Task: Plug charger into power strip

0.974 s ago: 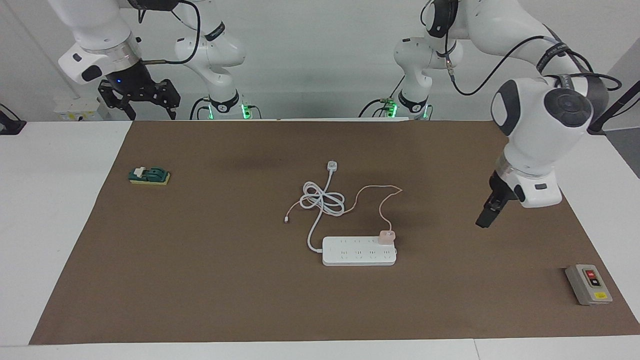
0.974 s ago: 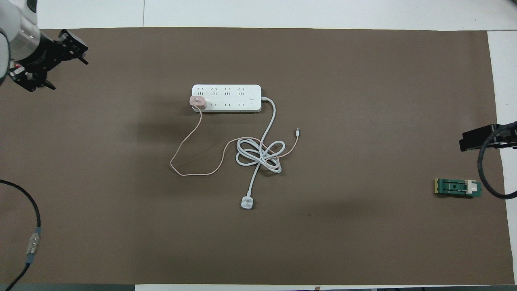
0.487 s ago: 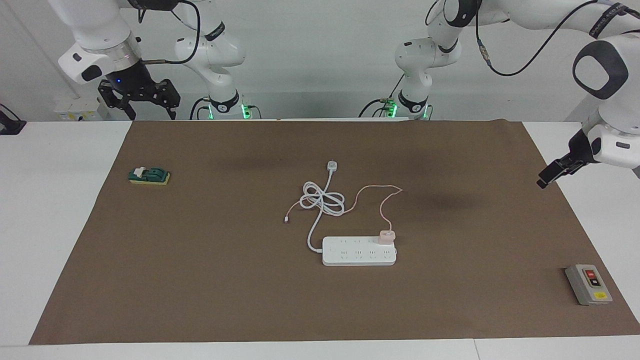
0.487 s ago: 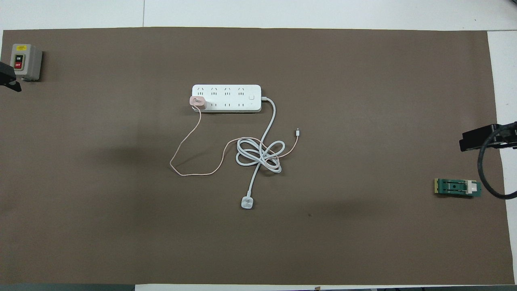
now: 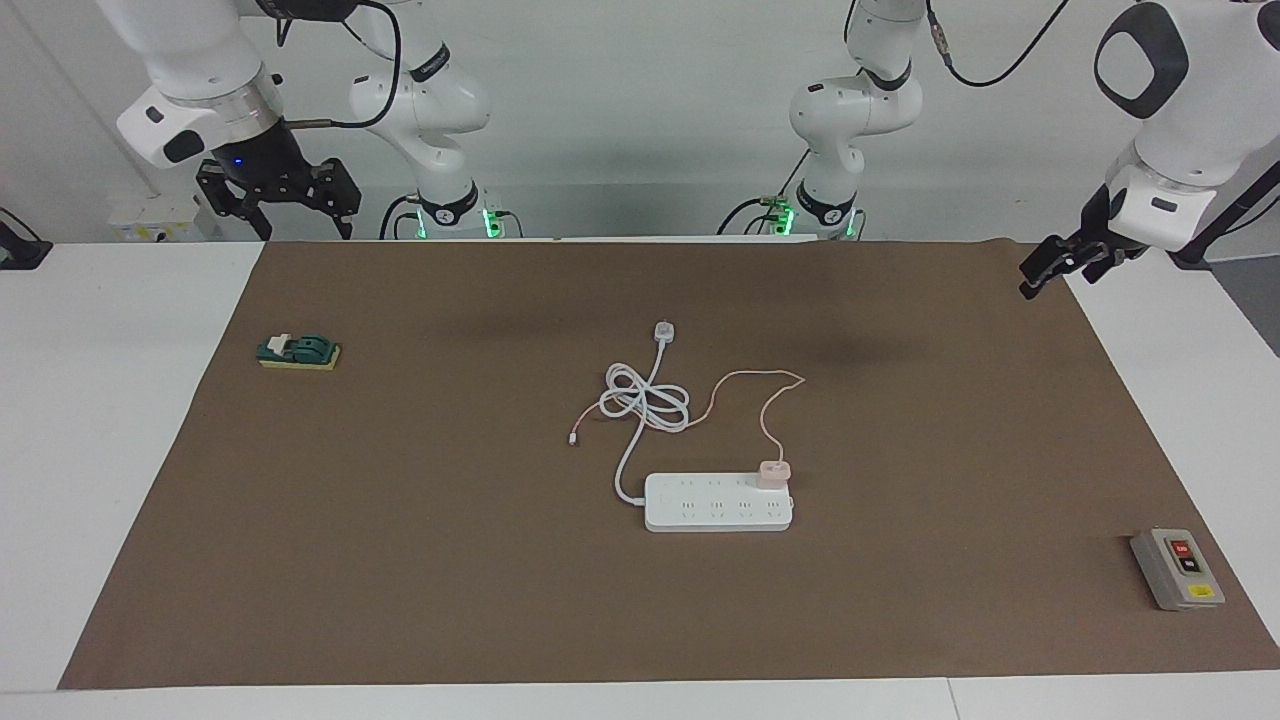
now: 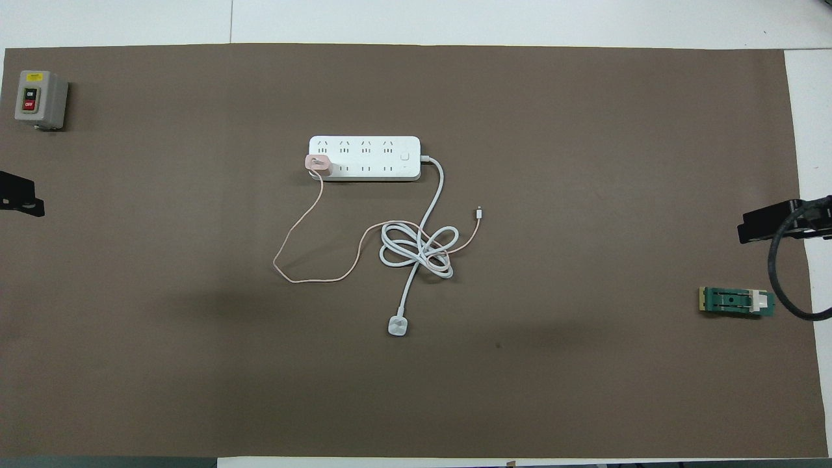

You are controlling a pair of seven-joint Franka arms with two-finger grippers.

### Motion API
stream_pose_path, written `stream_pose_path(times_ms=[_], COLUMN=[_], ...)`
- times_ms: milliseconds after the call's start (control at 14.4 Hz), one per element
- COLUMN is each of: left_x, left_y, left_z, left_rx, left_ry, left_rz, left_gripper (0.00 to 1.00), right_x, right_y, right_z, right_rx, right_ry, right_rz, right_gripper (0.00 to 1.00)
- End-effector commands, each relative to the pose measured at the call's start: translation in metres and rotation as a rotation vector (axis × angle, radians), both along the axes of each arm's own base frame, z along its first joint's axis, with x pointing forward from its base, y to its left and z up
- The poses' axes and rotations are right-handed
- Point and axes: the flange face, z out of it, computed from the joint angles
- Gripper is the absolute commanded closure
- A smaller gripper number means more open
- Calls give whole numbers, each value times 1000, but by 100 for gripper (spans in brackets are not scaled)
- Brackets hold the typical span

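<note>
Because the charger [image 5: 773, 471] sits plugged into the power strip [image 5: 718, 503], my left gripper [image 5: 1062, 262] and right gripper [image 5: 278, 196] hang empty, fingers apart, over the desk's [image 5: 90, 420] ends.

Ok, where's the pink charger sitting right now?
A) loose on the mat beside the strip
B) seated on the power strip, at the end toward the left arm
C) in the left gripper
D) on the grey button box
B: the charger sits on the power strip at that end; neither gripper holds anything.
</note>
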Motion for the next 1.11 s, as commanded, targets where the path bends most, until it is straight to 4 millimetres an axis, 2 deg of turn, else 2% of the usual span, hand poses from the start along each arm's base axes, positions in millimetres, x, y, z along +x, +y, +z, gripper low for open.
stream_pose_path(times_ms=[0,278,417,557,835,1043], left_x=[-6,7,5,6,-5,-6], left_y=[-3,-6,-3,-6,-5,-13], left_z=[-7,-6,2,-2,-2,-4], left_rx=[-17,-2,-40,-88,-95,-89], left_ry=[15,-42,-61,-53,-13,1], left_rz=[-24,-48,-162,-185,-165,-99], left_gripper=[0,0,0,0,0,0], right_x=[-6,-6,-6,-6,-5,-5], right_y=[5,5,5,5,7,8], right_z=[1,1,1,1,1,2], right_rx=[31,31,31,31,30,32], right_ry=[-2,-2,-2,-2,-6,-5], right_rz=[22,22,22,22,28,30], right_gripper=[0,0,0,0,0,0])
